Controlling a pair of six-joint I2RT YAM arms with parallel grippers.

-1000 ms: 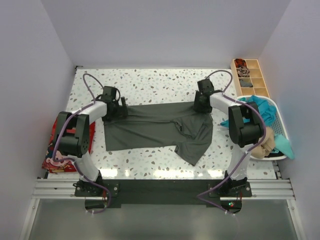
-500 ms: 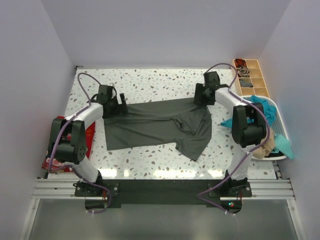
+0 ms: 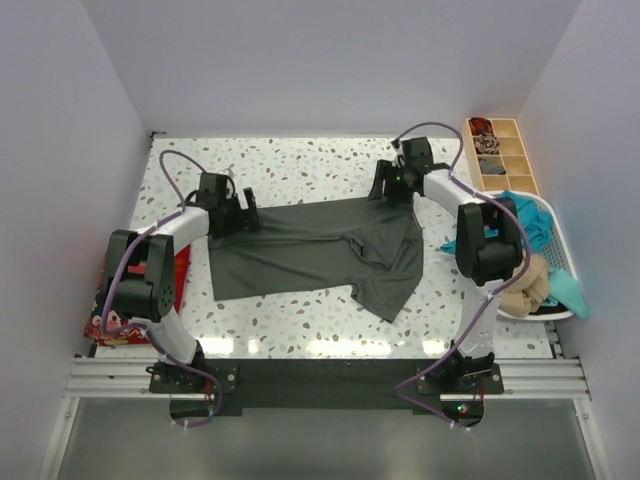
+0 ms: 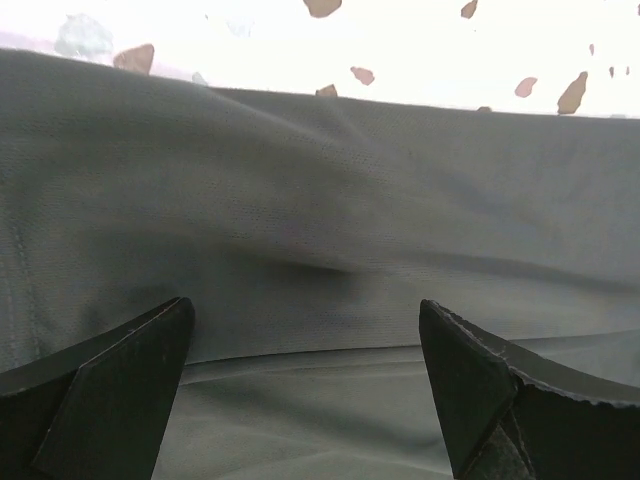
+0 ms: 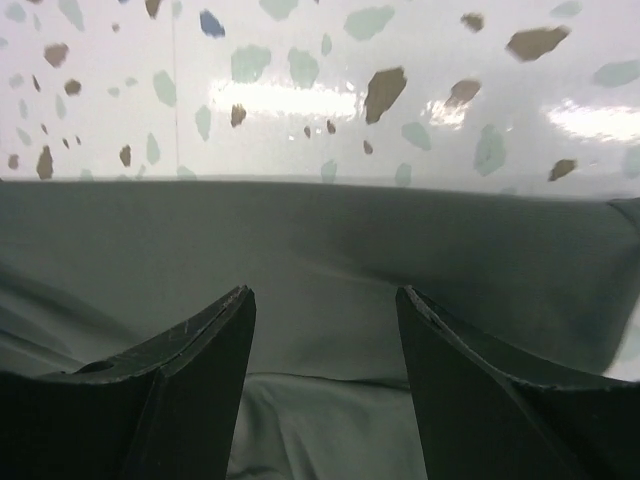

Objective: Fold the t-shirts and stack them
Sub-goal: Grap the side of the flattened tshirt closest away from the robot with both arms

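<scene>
Speckled white table (image 3: 300, 165); dark grey-green t-shirt (image 3: 300, 250) lies spread mid-table, near sleeve rumpled; at its far edge we note left gripper (image 3: 243, 211) and right gripper (image 3: 388, 186), both with jaws apart over cloth; spreading step, we judge; next, pinch that edge to fold.

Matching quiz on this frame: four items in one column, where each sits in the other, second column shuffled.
Items
1. dark grey-green t-shirt
2. red t-shirt
3. white basket
4. wooden divider tray

Places
A. far right corner of the table
B. left edge, near side
C. spread across the middle
D. right edge, holding teal cloth and tan cloth

Pairs: 1-C, 2-B, 3-D, 4-A
</scene>
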